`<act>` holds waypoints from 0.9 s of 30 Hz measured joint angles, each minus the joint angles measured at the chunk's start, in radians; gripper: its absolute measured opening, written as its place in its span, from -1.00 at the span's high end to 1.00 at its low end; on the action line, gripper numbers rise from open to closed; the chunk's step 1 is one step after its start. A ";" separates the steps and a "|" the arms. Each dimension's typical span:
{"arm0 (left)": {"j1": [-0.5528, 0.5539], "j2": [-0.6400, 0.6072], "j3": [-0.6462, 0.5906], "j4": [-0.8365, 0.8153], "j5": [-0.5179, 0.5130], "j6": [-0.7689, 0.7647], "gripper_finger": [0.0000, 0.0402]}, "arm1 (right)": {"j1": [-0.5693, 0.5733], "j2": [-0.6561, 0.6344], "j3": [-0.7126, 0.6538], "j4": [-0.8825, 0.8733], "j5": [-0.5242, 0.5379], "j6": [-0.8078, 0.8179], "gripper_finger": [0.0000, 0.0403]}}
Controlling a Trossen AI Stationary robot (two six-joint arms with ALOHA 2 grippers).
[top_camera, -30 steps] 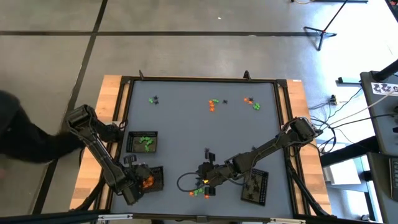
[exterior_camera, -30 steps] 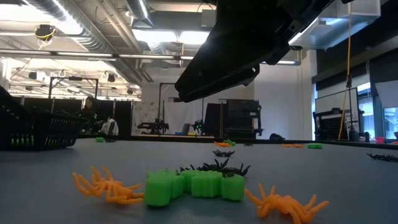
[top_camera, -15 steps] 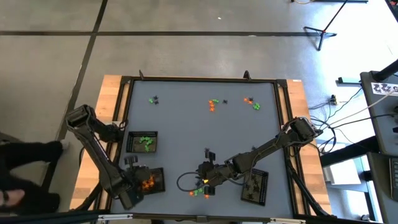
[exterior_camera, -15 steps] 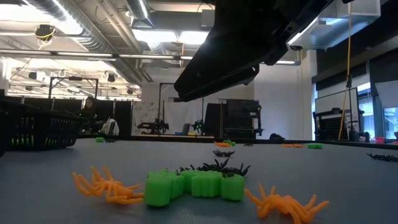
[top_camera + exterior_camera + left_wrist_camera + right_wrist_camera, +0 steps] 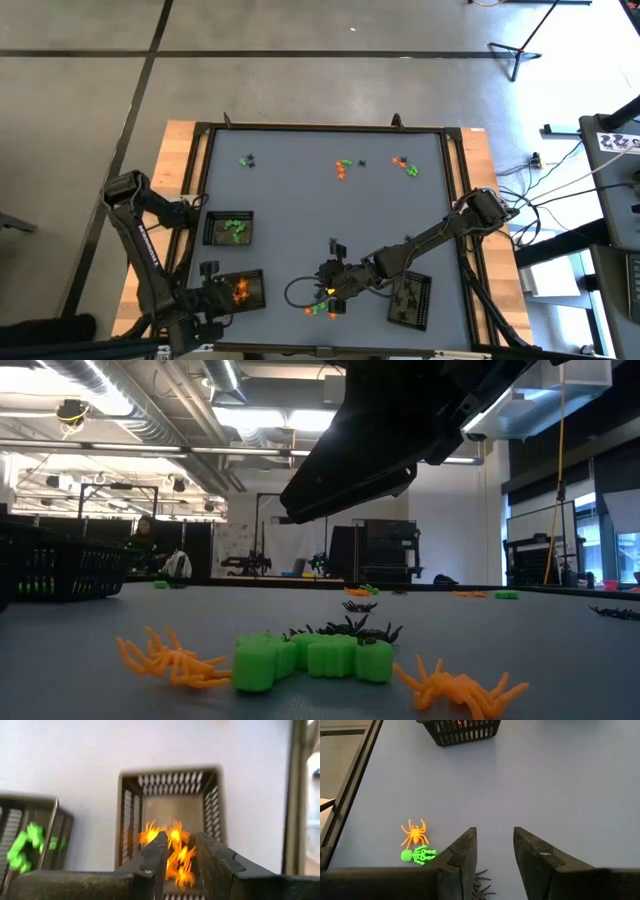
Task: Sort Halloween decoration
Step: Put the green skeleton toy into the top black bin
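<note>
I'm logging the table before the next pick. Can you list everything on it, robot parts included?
tray with green pieces: one, black mesh, left side
tray with orange pieces: one, black mesh, near-left corner
tray with black pieces: one, black mesh, near-right
far trinkets: three small clusters, orange, green and black, along the far edge
near trinkets: one cluster, orange spiders, green piece, black spiders, near edge
left gripper: open, empty, by the tray with orange pieces
right gripper: open, empty, above the near trinkets
</note>
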 joint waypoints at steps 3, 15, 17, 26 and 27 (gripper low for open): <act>-0.034 0.000 0.000 0.032 -0.145 0.002 0.53 | 0.000 0.000 0.000 0.000 0.000 0.000 0.37; -0.040 0.000 -0.090 0.326 -0.373 0.191 0.53 | 0.000 -0.024 -0.001 -0.013 -0.126 -0.002 0.37; -0.032 0.000 -0.119 0.395 -0.371 0.230 0.53 | 0.010 -0.046 -0.001 -0.019 -0.142 -0.003 0.37; 0.026 -0.047 -0.273 0.857 -0.370 0.553 0.53 | 0.073 -0.064 -0.001 -0.029 -0.165 -0.029 0.37; 0.036 -0.056 -0.304 0.940 -0.352 0.612 0.53 | 0.081 -0.064 -0.001 -0.033 -0.165 -0.029 0.37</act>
